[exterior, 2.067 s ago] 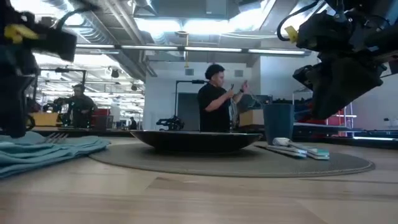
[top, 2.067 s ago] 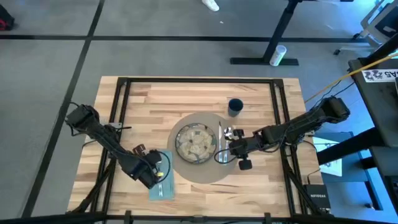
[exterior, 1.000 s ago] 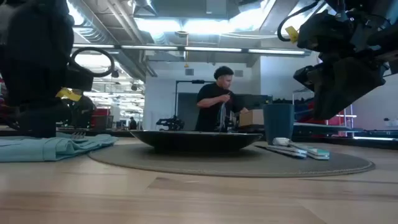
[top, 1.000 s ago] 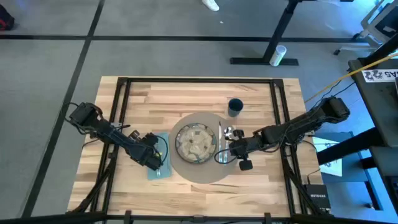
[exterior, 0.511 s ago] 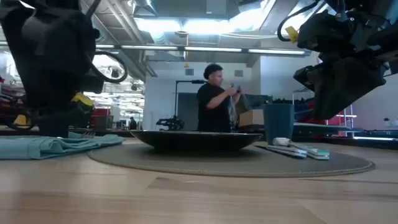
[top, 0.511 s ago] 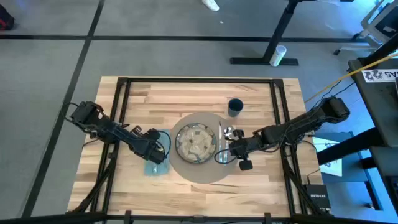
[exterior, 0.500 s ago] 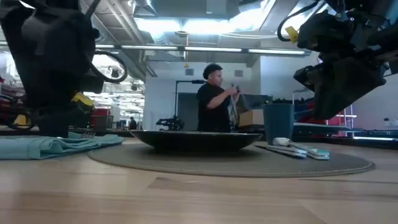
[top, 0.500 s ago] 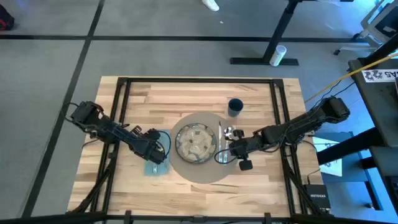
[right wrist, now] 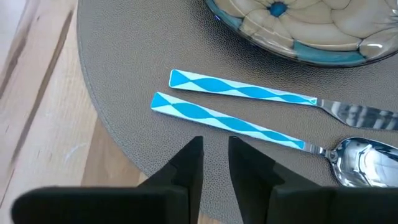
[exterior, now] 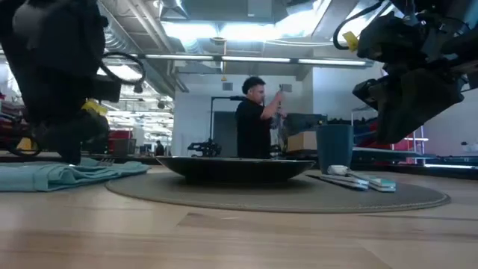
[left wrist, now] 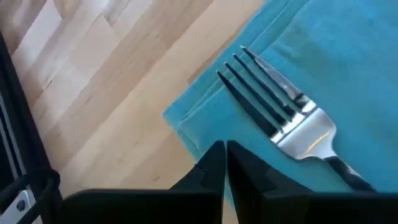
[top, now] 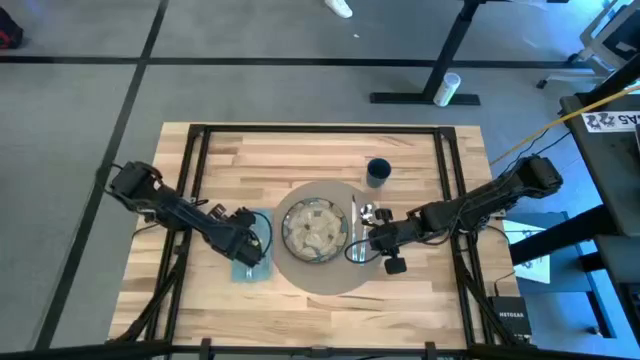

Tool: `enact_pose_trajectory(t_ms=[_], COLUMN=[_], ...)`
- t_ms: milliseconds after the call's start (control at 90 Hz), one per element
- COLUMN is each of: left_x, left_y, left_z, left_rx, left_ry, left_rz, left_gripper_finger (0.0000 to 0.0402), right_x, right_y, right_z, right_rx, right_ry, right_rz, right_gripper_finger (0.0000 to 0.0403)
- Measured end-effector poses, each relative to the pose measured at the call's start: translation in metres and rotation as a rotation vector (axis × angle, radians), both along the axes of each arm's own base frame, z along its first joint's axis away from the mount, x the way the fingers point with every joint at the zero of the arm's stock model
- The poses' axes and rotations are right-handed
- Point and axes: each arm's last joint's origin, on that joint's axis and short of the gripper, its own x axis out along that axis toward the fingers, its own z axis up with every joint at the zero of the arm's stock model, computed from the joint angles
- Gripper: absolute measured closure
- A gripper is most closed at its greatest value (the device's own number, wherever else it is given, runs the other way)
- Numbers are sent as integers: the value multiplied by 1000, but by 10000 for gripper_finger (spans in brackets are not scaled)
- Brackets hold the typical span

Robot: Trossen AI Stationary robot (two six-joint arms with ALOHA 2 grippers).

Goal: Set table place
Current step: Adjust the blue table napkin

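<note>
On the wooden table (top: 300, 160) lies a round grey-brown placemat (top: 330, 275) with the speckled plate (top: 313, 230) on it. A knife (right wrist: 242, 90) and a spoon (right wrist: 230, 121), both with blue-and-white handles, lie on the mat right of the plate. The dark-blue cup (top: 378, 172) stands beyond them. Left of the mat the teal napkin (top: 243, 268) lies flat, with the silver fork (left wrist: 280, 115) on top of it. My left gripper (left wrist: 225, 149) is shut at the napkin's edge. My right gripper (right wrist: 215, 149) hovers open above the mat beside the two handles, nothing between its fingers. My left gripper meets the teal napkin near one corner, by its edge (left wrist: 199, 134), just short of the fork's tines. The fingers (exterior: 71, 153) come down on it from above. Their tips hide whether cloth is pinched between them. The napkin lies on the table, slightly rumpled.
Black frame bars (top: 190, 170) run over the table's left and right sides. Bare wood lies at the far left and along the near edge. A person (exterior: 254, 119) stands in the room beyond the table.
My left gripper has gone a little toward the table's far edge, staying shut. The napkin, with the fork on it, has slid along the table with it, toward the far edge.
</note>
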Motion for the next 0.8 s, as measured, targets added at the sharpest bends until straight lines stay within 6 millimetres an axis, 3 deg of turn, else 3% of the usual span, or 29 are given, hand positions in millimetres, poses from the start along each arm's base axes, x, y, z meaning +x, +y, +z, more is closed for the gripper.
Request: enact_pose_trajectory(t_ms=[189, 389, 633, 800], left_x=[1, -2, -29, -47], left_y=[-8, -38, -79, -95], left_z=[22, 46, 40, 32], left_rx=[-19, -125, -309, -334], left_ry=[-80, -149, -120, -57], left_rz=[-72, -194, -153, -97], left_gripper_finger=[401, 401, 401, 402], right_x=[0, 0, 0, 0], right_y=[0, 0, 1, 1], right_z=[0, 0, 0, 0], right_rx=[0, 3, 22, 34], right_ry=[0, 1, 7, 10], right_rz=[0, -4, -1, 1], right_gripper_finger=[340, 340, 340, 340])
